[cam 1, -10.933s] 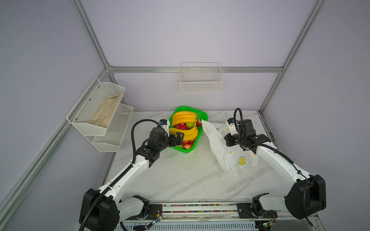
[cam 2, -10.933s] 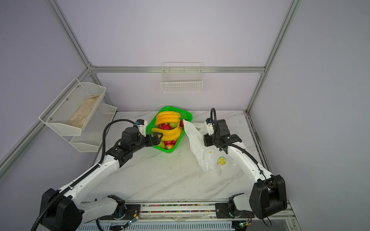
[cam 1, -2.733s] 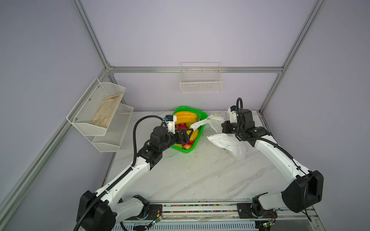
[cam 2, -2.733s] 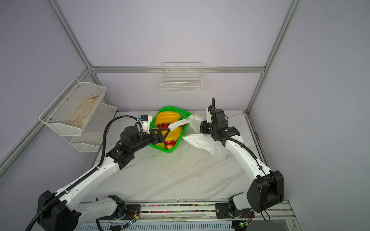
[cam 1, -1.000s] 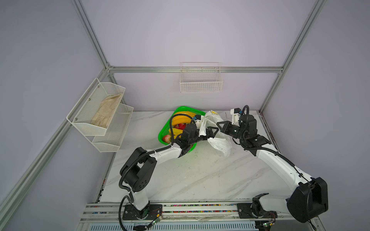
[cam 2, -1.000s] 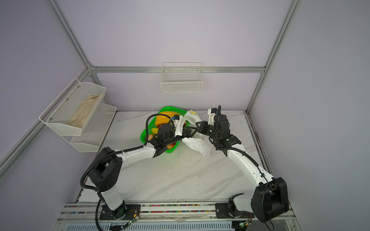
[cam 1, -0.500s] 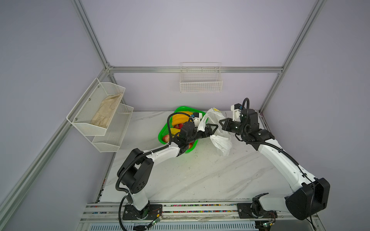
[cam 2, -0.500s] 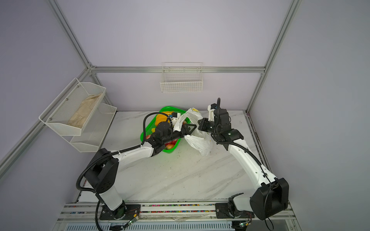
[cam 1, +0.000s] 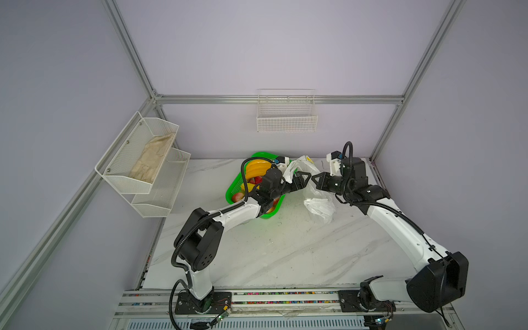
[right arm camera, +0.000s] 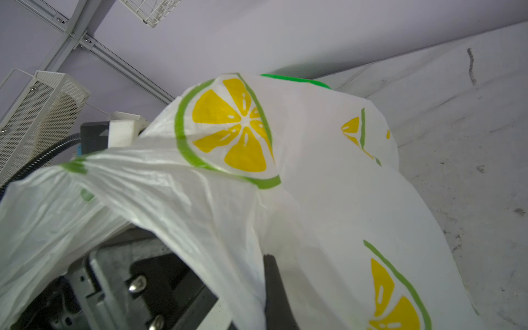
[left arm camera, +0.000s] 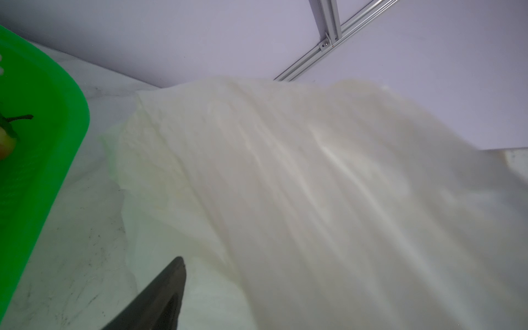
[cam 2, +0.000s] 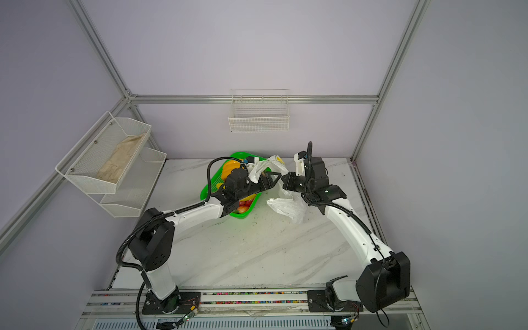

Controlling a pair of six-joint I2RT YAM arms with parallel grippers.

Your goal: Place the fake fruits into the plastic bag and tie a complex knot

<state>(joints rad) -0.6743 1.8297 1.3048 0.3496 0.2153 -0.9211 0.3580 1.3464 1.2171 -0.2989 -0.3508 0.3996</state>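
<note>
Bag [cam 1: 317, 201] is hanging at the far middle of the desk [cam 1: 285, 251], just right of the green basket [cam 1: 232, 195]. Its lower end is slumping onto the marble and its top is being held up between the two tools in both top views.

Right tool [cam 1: 316, 180] is reaching in from the right, jaws pressed together, pinching the bag's upper edge. Left tool [cam 1: 303, 179] is reaching over the basket's near-right corner with jaws standing spread and bag film draping over its far side. Can't tell if the film is caught on it. The tool tips are sitting just beside each other, almost facing.

Fruits are lying in the basket, with bananas [cam 1: 255, 169] at the far end and red fruits [cam 1: 237, 197] at the near-left end. Some are hidden under the left arm.

Left wrist view is showing blurred white bag filling most of the frame, with one dark finger [left arm camera: 163, 291] poking in and the basket rim alongside. Right wrist view is showing the lemon print [right arm camera: 228, 128] on the bag and one dark finger [right arm camera: 275, 285] pressing against the film.
</note>
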